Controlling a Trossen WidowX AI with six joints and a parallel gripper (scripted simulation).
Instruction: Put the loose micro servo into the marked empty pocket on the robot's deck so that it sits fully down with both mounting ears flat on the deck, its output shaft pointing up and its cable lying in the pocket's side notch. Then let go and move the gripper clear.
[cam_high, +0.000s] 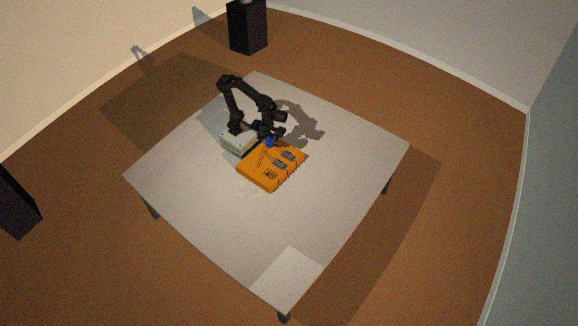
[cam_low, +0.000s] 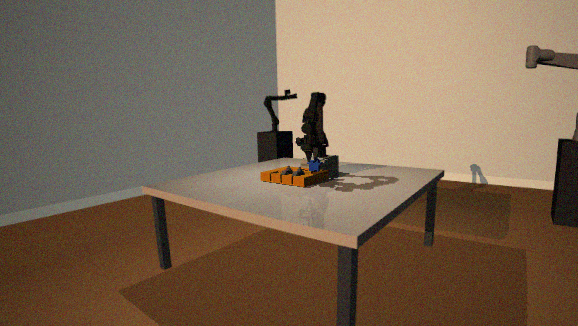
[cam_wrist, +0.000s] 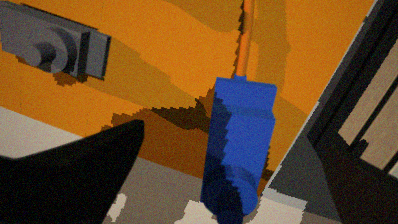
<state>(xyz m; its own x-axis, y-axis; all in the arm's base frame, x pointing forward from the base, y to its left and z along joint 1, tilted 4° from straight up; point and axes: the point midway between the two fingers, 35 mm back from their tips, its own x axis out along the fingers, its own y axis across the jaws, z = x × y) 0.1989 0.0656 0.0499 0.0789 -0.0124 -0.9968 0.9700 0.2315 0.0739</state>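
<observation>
The loose blue micro servo (cam_high: 270, 141) (cam_low: 314, 165) (cam_wrist: 241, 135) is at the orange deck's (cam_high: 251, 169) (cam_low: 306, 181) (cam_wrist: 185, 50) edge nearest the arm base. Its orange cable (cam_wrist: 245, 42) runs from one end over the deck; its round shaft end is at the bottom of the wrist view. Whether it is tilted is unclear. The marked pocket (cam_high: 270, 174) is at the deck's far side from the gripper and looks empty. My gripper (cam_high: 272, 136) (cam_low: 311, 158) (cam_wrist: 233, 140) is open over the servo, which appears between the fingers in the wrist view, not gripped.
Two grey servos (cam_high: 288, 155) (cam_high: 280, 164) sit in the deck; one grey servo (cam_wrist: 45, 42) shows at upper left in the wrist view. The pale arm base block (cam_high: 238, 142) is close behind the deck. A white square (cam_high: 288, 272) is at the table's near corner.
</observation>
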